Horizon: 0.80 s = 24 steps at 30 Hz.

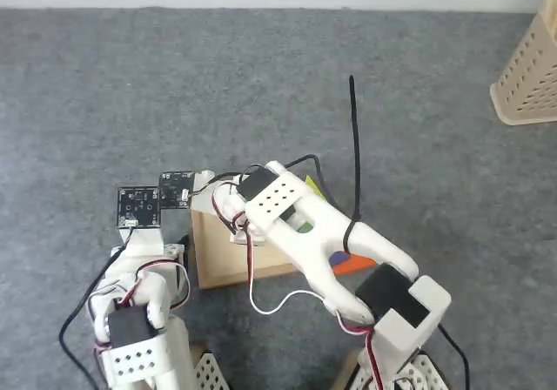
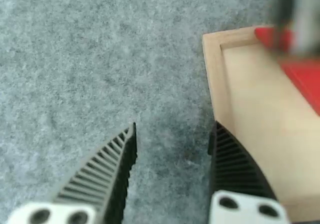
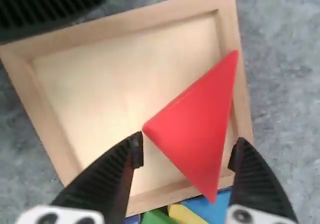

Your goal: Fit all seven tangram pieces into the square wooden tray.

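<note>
**Red triangle half-seated in the tray, right gripper open around it**

The tray (image 3: 125, 21) lies flat on the desk (image 1: 261, 85), its floor mostly bare. The red triangle (image 3: 197, 127) is toward the tray's right side, with its long edge and two tips overlapping the rim, so it does not look seated yet. I judge it to be light, stiff and smooth, and likely to slip if pinched on converging edges, so a hold across its middle seems safest. The right gripper (image 3: 188, 139) straddles it, jaws wide apart on either side and apparently not pinching. Loose pieces (image 3: 210, 211) lie just right of the tray. The left gripper (image 2: 174, 127) hangs over the desk just beside the tray's left rim, jaws spread and empty.
</note>
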Motion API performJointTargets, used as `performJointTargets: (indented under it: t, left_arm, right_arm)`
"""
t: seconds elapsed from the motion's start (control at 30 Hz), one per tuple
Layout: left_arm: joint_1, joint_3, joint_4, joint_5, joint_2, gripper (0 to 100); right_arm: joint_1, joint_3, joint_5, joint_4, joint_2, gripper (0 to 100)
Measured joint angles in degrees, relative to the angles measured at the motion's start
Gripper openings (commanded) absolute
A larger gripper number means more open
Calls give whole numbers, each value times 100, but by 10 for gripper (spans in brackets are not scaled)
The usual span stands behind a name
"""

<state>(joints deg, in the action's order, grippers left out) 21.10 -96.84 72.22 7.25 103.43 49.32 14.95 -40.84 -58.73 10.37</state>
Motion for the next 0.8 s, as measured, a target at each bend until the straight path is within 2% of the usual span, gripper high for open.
performJointTargets:
  t: [0.1,0.2,0.3,0.4,0.47,0.6,0.7,0.8]
  left_arm:
    - [0,0,0,0,0,225]
    - [0,0,0,0,0,225]
    - [0,0,0,0,0,225]
    - [0,0,0,0,0,225]
    - [0,0,0,0,0,225]
    - [0,0,0,0,0,225]
    - [0,0,0,0,0,225]
    - [0,0,0,0,0,225]
  right_arm:
    - [-62,0,0,-62,-18,143]
    - [-352,0,114,-176,-237,128]
    - [-651,0,624,-246,-677,120]
    - [-879,237,1178,-193,-1143,53]
    - [-958,633,1547,105,-1477,6]
    - [-949,1899,2198,1327,-2031,14]
    - [-967,2752,2382,2338,-2101,7]
    - [-949,2910,2418,2593,-2110,7]
